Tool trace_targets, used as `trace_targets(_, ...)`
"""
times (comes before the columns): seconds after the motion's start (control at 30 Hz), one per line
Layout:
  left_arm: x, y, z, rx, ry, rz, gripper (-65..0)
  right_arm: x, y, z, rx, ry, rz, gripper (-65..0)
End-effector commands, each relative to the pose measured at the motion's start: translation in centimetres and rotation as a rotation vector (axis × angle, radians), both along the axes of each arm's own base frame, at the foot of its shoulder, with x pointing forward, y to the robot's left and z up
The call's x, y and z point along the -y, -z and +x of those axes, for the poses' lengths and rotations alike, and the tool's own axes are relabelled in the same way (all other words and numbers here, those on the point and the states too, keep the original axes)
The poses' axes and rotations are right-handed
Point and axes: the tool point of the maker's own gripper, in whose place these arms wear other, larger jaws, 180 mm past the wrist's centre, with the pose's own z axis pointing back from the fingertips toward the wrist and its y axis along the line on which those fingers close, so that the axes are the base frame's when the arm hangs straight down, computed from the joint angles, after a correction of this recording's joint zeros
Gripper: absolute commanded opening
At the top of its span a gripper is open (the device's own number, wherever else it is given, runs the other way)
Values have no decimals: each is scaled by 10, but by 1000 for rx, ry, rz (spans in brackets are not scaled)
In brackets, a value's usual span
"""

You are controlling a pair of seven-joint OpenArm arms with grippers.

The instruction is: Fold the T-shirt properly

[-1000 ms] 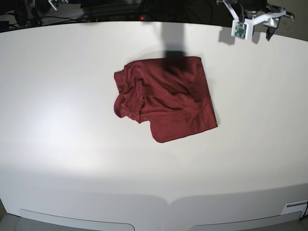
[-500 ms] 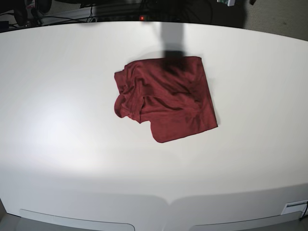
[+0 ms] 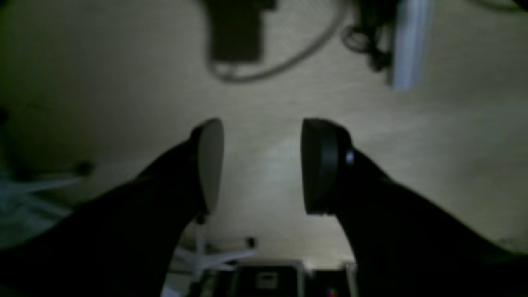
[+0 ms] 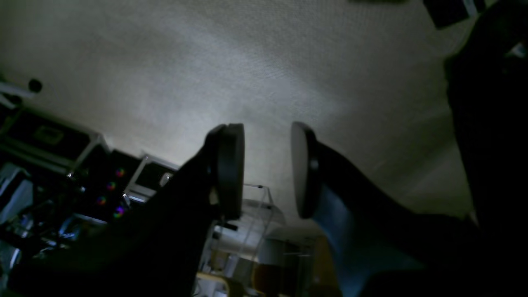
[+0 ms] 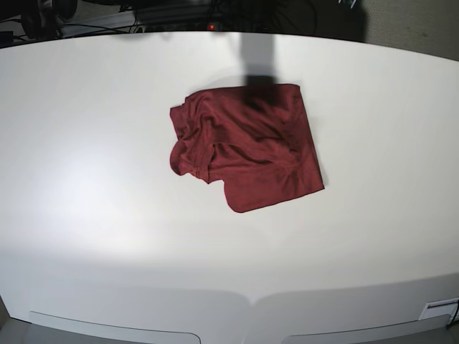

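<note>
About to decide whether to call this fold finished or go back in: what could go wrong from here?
1. The T-shirt looks bunched and wrinkled along its left edge, so stopping now may leave an untidy fold.
2. Neither hand shows in the base view; both wrist cameras face away from the table, so any re-approach starts without a close view.
3. A one-sided tug could undo the thin folded layers.

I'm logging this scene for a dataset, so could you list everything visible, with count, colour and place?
T-shirt: one, dark red, folded but wrinkled, lying a little beyond the middle of the table.
Table: one, white, fills the base view.
Cables: several, dark, on the floor beyond the table's far edge.
Left gripper: one, black, jaws apart and empty, seen only by its wrist camera, over the floor.
Right gripper: one, black, jaws apart and empty, likewise away from the table.
</note>
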Motion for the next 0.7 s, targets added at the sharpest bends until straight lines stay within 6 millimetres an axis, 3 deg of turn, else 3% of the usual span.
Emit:
trace_targets(0.0,-7,1,-3,2,-11,2,-358,11,2,1,-3,-14,-17,-453)
trace_targets(0.2,-9,12,8,75,-75,-33,-358,17,28,39,79,59,18,-453)
trace_targets(0.43,36,10,9,48,-46,-266,-358,18,40,85,216,124,57,-453)
trace_targets(0.6,48,10,7,47,36,-291,-358,12,44,104,341,168,98,-453)
trace_targets(0.67,52,11,6,46,49,-297,-358,9,47,100,343,185,101,-453)
